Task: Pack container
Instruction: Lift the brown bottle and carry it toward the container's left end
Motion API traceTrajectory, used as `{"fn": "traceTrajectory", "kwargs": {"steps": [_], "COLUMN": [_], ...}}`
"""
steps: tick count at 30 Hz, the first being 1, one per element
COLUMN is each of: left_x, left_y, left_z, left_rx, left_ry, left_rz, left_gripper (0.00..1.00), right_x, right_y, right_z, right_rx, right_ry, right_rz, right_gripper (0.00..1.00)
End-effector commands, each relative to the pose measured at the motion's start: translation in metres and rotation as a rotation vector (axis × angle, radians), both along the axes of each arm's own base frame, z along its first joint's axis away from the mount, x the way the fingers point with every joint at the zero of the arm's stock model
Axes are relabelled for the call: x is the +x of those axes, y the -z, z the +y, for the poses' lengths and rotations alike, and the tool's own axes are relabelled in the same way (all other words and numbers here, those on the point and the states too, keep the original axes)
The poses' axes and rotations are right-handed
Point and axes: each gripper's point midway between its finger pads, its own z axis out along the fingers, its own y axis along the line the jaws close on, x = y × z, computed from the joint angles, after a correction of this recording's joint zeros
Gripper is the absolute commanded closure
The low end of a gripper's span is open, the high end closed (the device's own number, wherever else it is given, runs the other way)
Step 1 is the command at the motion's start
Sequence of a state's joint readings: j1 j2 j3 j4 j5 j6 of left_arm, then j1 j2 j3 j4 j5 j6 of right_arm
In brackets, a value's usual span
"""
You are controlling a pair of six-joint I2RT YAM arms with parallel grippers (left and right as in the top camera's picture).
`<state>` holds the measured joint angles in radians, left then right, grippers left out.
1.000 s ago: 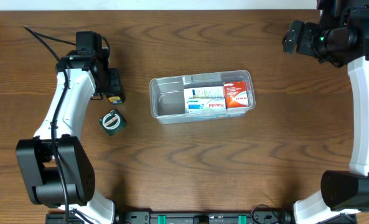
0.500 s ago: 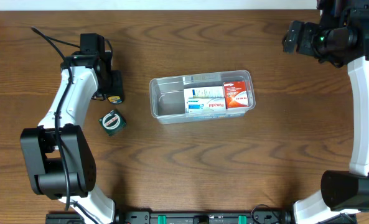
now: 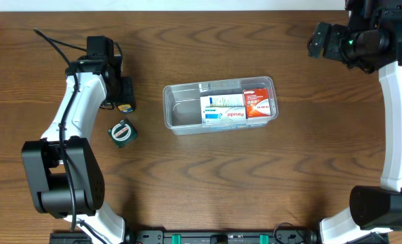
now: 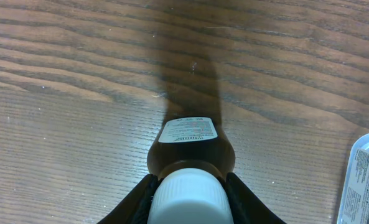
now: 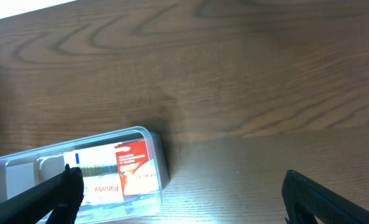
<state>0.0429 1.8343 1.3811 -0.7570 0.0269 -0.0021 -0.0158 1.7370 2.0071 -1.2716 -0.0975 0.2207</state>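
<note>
Comparing with a second ago, only the left arm's posture changed: its elbow and base link swung a bit and the cable shifted, while the left gripper stayed parked over the bottle. The left gripper closed further in the last half second. In the wrist view the fingers sit against both sides of the white cap of the brown bottle, so they look clamped on it, with the bottle still down at the table. My read: grasp made, lift not started. The container sits mid-table, well apart from the bottle, holding a white box and a red box, same as before; its left end is bare, likely room for the bottle. A green tin lies near the left gripper, unpacked. The right gripper hasn't moved; it hangs at the far corner with fingers spread wide and nothing between them.
</note>
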Motion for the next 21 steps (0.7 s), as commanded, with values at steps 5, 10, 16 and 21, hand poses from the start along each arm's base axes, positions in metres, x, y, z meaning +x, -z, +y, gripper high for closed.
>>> {"fn": "traceTrajectory", "kwargs": {"steps": [5,10,16,21], "left_x": [-0.007,-0.017,-0.039,-0.055], "left_y": [-0.034,-0.063,-0.097,-0.123], "left_z": [-0.001,-0.001,-0.018,-0.055], "left_rx": [-0.001,-0.001,-0.010,-0.022], "left_ry": [0.009,0.002,0.025,0.126], "left_rz": [-0.054,-0.107,-0.147,-0.199], "left_gripper": [0.67,0.71,0.71,0.71], "right_x": [-0.001,-0.001,-0.001,0.000], "right_y": [-0.003,-0.003,-0.003,-0.003], "right_z": [-0.001,-0.001,-0.001,-0.001], "right_rx": [0.005,0.006,0.006,0.005], "right_ry": [0.011,0.012,0.012,0.011], "right_rz": [-0.006,-0.006,-0.006,-0.006], "right_gripper": [0.01,0.01,0.01,0.01]}}
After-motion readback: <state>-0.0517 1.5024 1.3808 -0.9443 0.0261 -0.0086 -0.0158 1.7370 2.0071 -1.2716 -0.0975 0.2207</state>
